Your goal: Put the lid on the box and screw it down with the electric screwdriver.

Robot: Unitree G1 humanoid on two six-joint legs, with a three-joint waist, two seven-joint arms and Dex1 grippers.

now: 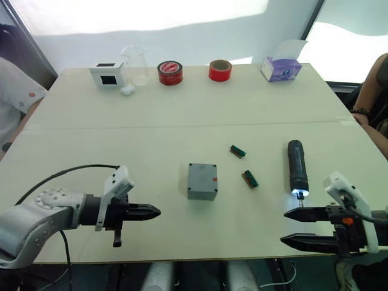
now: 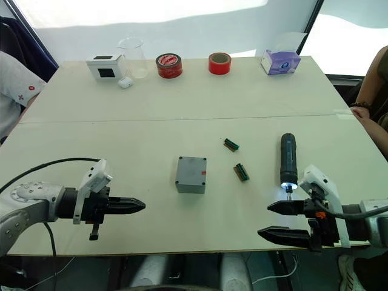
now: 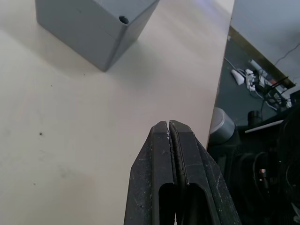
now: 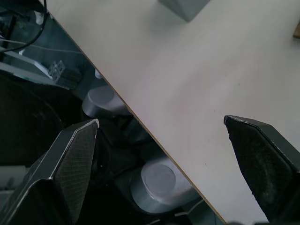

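The grey box (image 1: 202, 180) sits near the middle of the pale table (image 1: 182, 109) with its lid (image 1: 203, 173) already on top, a small red mark showing at the lid's right edge and an open screw hole at one corner in the left wrist view, so placing the lid looks done while the screwing appears not yet begun. The electric screwdriver (image 1: 297, 167) lies flat on the table to the right of the box, well apart from it, its lit tip pointing toward the near edge and untouched by either arm. The right gripper (image 1: 299, 225) hovers just beyond that glowing tip, on the near-edge side and farther right of the box, its two black fingers spread wide with nothing between them; by the look of it, picking up the tool is the step in hand. The left gripper (image 1: 147, 212) hangs low over the table to the left of the box and nearer the front edge, fingers pressed together and empty, pointing toward the box. Two small green-and-brown parts (image 1: 237, 151) lie between the box and the screwdriver; whether they are part of the job cannot be told. Still left, judging from the layout: grasping the tool, carrying it to the box and driving the corner screws.
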